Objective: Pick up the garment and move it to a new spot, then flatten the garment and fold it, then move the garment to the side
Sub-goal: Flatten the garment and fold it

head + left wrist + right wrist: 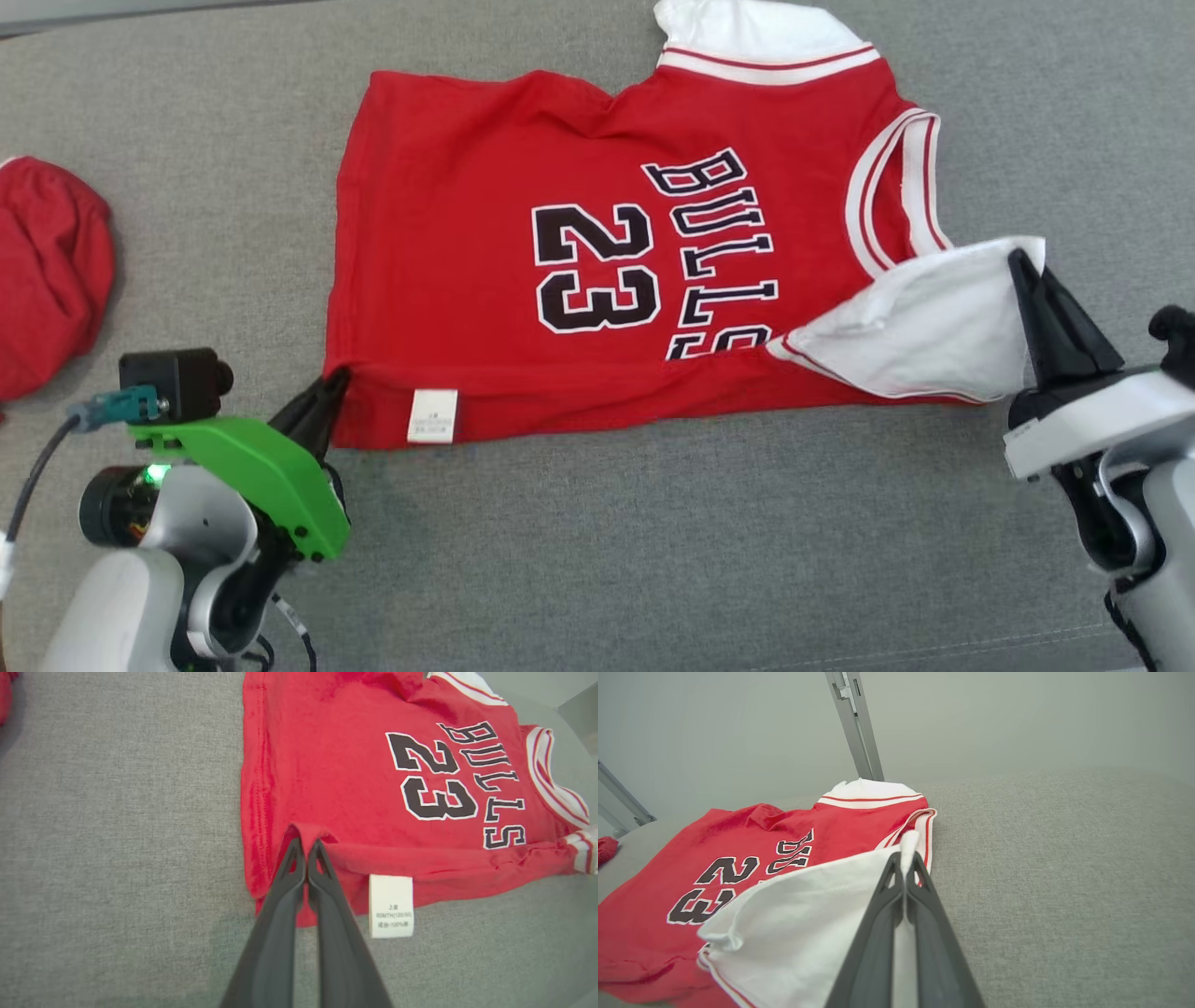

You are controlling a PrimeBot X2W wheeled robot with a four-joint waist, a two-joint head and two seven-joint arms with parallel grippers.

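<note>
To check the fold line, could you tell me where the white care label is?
In the head view, the care label lies on the jersey's folded near edge, on the robot's left side, just right of the left gripper pinching the hem.

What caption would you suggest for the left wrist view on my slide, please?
Left gripper pinches the red jersey at its hem, beside the white care label.

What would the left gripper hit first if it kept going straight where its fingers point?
The red jersey: the left gripper is shut on its hem, and more red cloth likely lies straight ahead.
</note>
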